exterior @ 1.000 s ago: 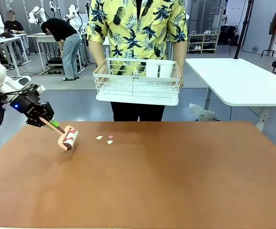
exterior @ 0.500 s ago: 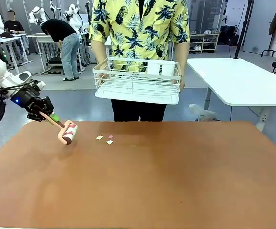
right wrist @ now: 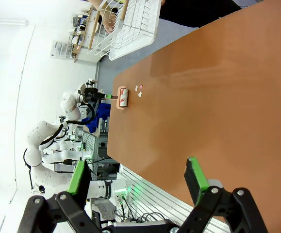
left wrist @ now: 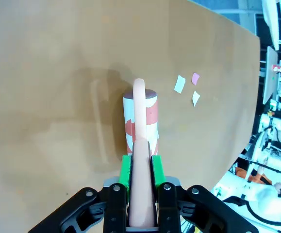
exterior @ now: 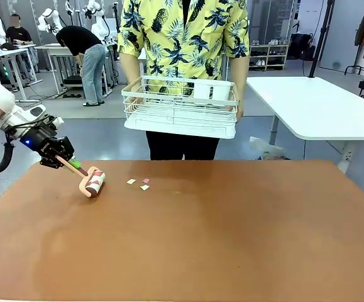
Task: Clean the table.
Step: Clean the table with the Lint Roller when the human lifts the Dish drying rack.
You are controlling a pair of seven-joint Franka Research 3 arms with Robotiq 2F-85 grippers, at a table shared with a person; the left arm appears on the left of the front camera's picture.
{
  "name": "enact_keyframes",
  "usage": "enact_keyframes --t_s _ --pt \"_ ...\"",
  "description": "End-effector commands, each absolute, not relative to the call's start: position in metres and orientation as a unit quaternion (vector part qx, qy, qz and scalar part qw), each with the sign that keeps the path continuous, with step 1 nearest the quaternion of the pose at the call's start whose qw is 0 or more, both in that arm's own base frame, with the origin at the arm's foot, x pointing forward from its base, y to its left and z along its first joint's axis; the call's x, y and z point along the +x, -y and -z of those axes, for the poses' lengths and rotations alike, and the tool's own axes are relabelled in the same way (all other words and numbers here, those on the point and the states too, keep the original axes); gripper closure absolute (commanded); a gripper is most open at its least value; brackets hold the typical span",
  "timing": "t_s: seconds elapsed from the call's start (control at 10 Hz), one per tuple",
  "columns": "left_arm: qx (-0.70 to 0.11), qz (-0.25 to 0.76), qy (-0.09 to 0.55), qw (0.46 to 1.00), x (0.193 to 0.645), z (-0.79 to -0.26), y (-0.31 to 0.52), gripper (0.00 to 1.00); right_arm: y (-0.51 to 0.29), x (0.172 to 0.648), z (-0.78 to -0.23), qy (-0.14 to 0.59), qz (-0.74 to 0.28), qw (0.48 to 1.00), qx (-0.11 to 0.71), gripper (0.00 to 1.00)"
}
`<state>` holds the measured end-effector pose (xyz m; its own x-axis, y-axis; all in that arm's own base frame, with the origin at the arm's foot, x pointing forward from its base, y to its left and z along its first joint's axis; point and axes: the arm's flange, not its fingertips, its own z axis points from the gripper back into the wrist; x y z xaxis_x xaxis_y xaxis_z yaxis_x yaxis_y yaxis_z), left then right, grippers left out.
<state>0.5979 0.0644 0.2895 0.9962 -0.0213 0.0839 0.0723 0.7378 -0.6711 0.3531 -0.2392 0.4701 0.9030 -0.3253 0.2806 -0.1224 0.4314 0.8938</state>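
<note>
Terracotta-brown, the table spans the front view. A lint roller with a white-and-red drum sits at its far-left part; whether the drum touches the top cannot be told. The left gripper pinches the roller's pink handle, its green pads pressed against either side of it. Three small paper scraps lie on the table near the drum, toward the middle. The right gripper has its jaws spread wide above the tabletop. Beyond the far edge, a person holds a white wire rack.
</note>
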Motion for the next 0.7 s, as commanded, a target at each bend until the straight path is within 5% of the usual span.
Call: enact_keyframes --t_s 0.0,0.6 --pt "-0.381 0.028 0.046 0.923 0.6023 -0.2902 -0.0651 0.79 0.2401 0.3526 -0.473 0.217 0.058 0.814 0.535 0.0" --pt "-0.358 0.002 0.042 0.933 0.6 -0.2821 -0.0584 0.79 0.2401 0.3526 -0.473 0.217 0.058 0.814 0.535 0.0"
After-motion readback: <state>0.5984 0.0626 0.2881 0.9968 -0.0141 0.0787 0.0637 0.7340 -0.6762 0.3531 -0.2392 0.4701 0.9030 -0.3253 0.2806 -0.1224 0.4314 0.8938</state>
